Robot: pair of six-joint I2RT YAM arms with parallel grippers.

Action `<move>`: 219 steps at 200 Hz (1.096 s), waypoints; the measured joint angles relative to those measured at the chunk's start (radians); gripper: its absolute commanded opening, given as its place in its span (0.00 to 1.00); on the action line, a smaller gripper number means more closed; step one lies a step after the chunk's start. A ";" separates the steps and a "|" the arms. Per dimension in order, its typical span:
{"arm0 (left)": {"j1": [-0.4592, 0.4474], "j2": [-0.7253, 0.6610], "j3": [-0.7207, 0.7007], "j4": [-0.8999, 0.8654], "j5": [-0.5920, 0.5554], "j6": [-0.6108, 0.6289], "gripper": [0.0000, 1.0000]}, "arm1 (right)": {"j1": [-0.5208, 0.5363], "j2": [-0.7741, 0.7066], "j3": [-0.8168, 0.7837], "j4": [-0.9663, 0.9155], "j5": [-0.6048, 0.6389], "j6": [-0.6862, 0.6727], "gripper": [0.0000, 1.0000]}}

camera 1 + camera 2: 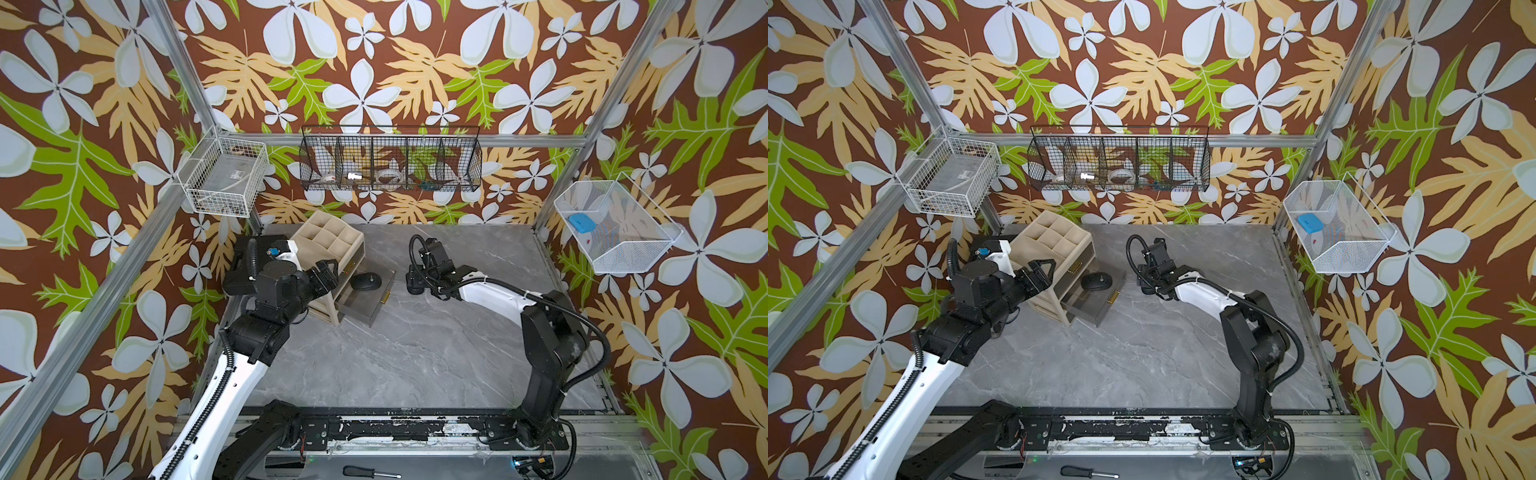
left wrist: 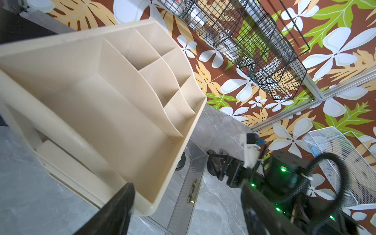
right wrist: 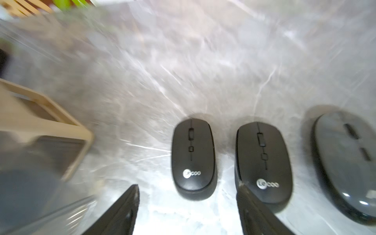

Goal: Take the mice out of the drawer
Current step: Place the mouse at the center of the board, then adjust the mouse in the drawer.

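Observation:
One black mouse (image 1: 365,282) (image 1: 1096,281) lies in the pulled-out clear grey drawer (image 1: 360,309) (image 1: 1090,306) of the beige organizer (image 1: 328,237). Three mice lie side by side on the table in the right wrist view. Two are black with a round pale logo (image 3: 192,156) (image 3: 264,162). The third is dark grey (image 3: 345,162). My right gripper (image 3: 188,186) (image 1: 414,288) hovers open just over them, holding nothing. My left gripper (image 2: 187,203) (image 1: 328,270) is open beside the organizer's front corner, above the drawer.
A black wire basket (image 1: 390,158) hangs on the back wall, a white basket (image 1: 224,178) at the left and another (image 1: 615,226) at the right. A black case (image 1: 239,270) sits behind the left arm. A screwdriver (image 1: 370,472) lies on the front rail.

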 measured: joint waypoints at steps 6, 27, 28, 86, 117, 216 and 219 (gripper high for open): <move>0.000 -0.002 0.000 -0.002 -0.004 0.005 0.85 | 0.002 -0.022 -0.001 0.000 -0.003 -0.012 0.78; 0.000 -0.004 0.000 -0.013 -0.020 0.007 0.85 | 0.002 -0.080 0.011 -0.001 -0.040 -0.081 0.77; 0.000 -0.004 0.000 -0.014 -0.021 0.007 0.85 | 0.002 -0.081 0.012 -0.002 -0.042 -0.084 0.76; 0.000 0.008 -0.015 -0.010 -0.040 -0.017 0.85 | 0.018 -0.090 0.108 -0.048 -0.342 -0.411 0.73; 0.000 0.015 -0.021 -0.002 -0.050 -0.031 0.85 | 0.033 -0.036 0.178 -0.109 -0.469 -0.568 0.71; 0.000 0.038 -0.033 0.024 -0.078 -0.063 0.85 | 0.107 0.217 0.473 -0.280 -0.528 -0.737 0.64; 0.000 0.039 -0.033 0.024 -0.078 -0.063 0.85 | 0.106 0.226 0.483 -0.283 -0.526 -0.737 0.64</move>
